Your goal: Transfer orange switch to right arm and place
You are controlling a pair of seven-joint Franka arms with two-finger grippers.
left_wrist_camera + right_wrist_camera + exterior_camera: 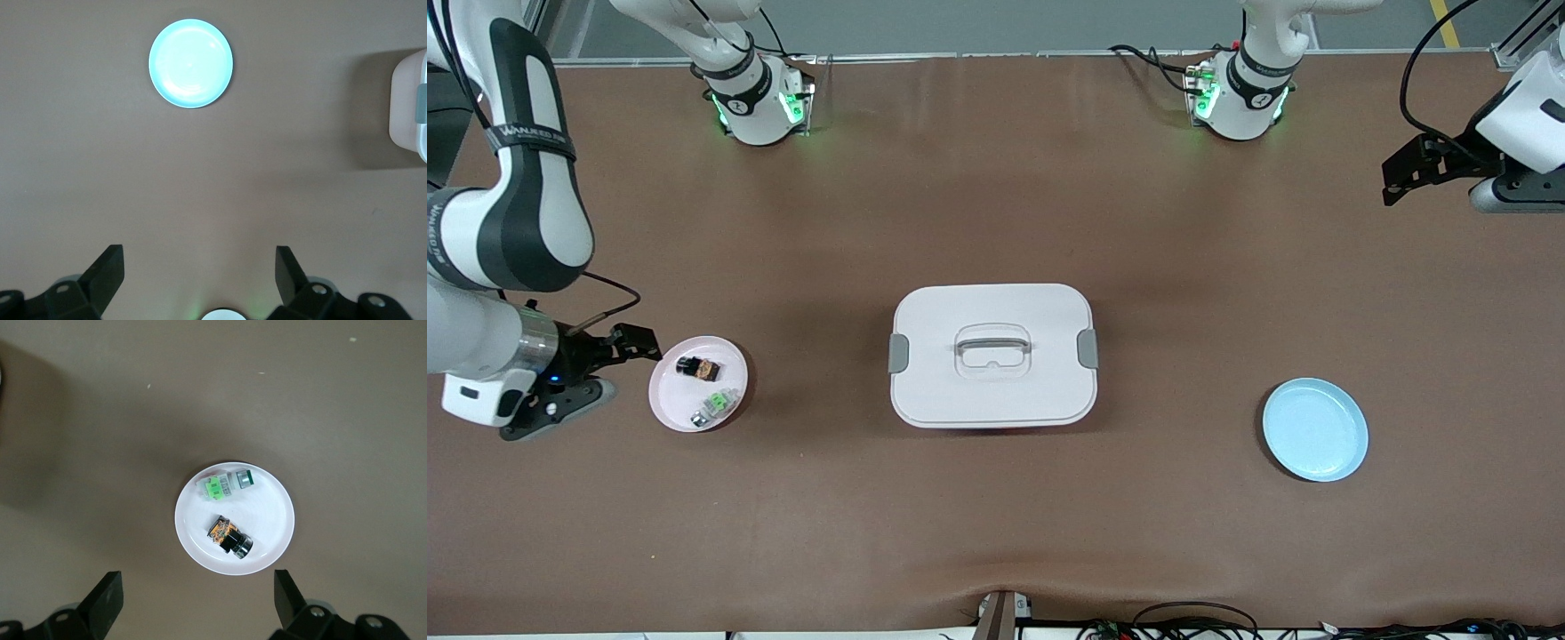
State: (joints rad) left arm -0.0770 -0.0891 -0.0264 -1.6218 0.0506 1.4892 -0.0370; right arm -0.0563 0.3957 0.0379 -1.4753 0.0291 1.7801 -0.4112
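The orange switch (699, 366) is a tiny black part with an orange middle. It lies on a small pink plate (671, 391) toward the right arm's end of the table. In the right wrist view the switch (229, 536) lies on the plate (267, 547) with its silvery end showing. My right gripper (627, 367) hangs beside the plate, open and empty (199, 590). My left gripper (1400, 178) is up over the left arm's end of the table, open and empty (200, 267).
A small green-and-white part (716, 406) shares the pink plate (217, 487). A white lidded box (993, 356) with a handle stands mid-table. A light blue plate (1315, 429) lies toward the left arm's end and also shows in the left wrist view (191, 63).
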